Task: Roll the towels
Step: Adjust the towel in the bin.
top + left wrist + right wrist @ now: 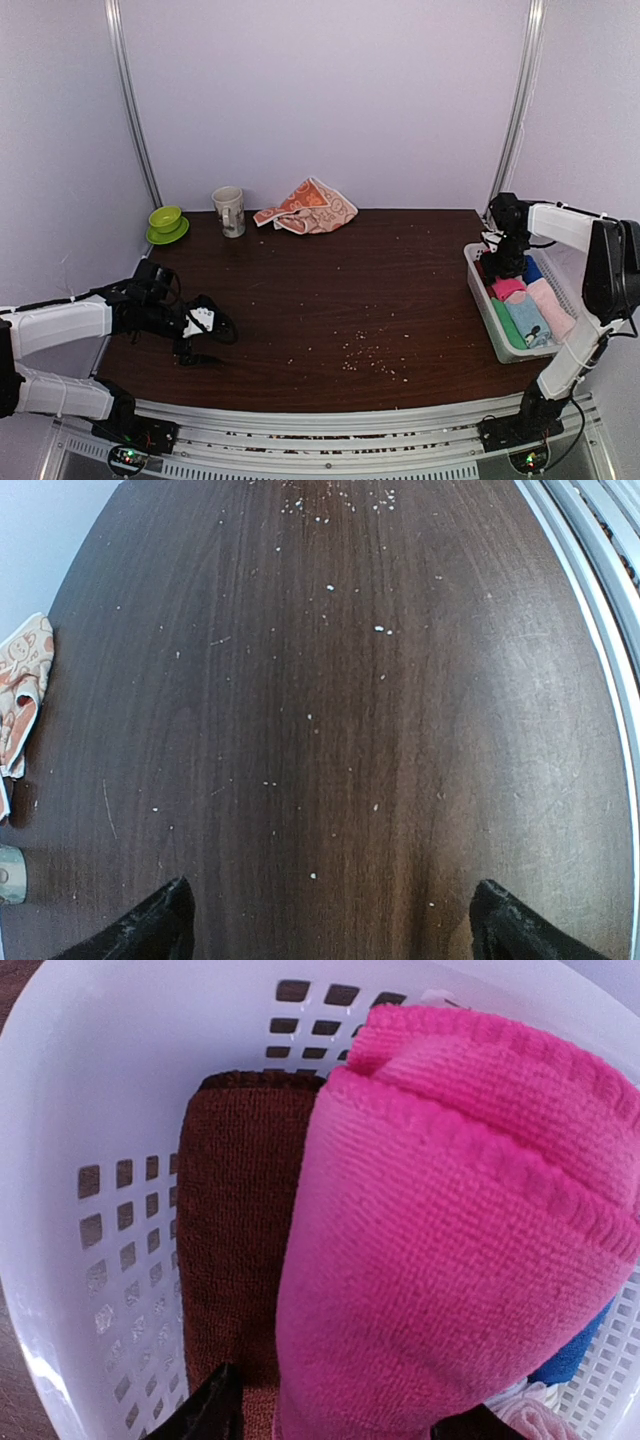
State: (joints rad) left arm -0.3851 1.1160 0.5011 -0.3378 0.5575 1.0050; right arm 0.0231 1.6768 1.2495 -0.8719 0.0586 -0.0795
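The orange-peach towel with white prints (308, 208) lies crumpled at the table's back edge; its corner also shows in the left wrist view (22, 685). The hot pink towel (450, 1240) is a thick roll in the white basket (90, 1090), lying against a brown cloth (235, 1240). It also shows in the top view (508, 288). My right gripper (340, 1415) hangs over the basket (484, 300), also in the top view (503, 265). Its jaws are open astride the pink roll, with a gap at the left finger. My left gripper (325, 920) is open and empty, low over the bare table at the left (205, 325).
A mug (229, 210) and a green bowl on a saucer (166, 222) stand at the back left. The basket also holds pale pink (552, 308), light blue (527, 322) and green (506, 325) rolls. Small white crumbs dot the dark wooden table (370, 300).
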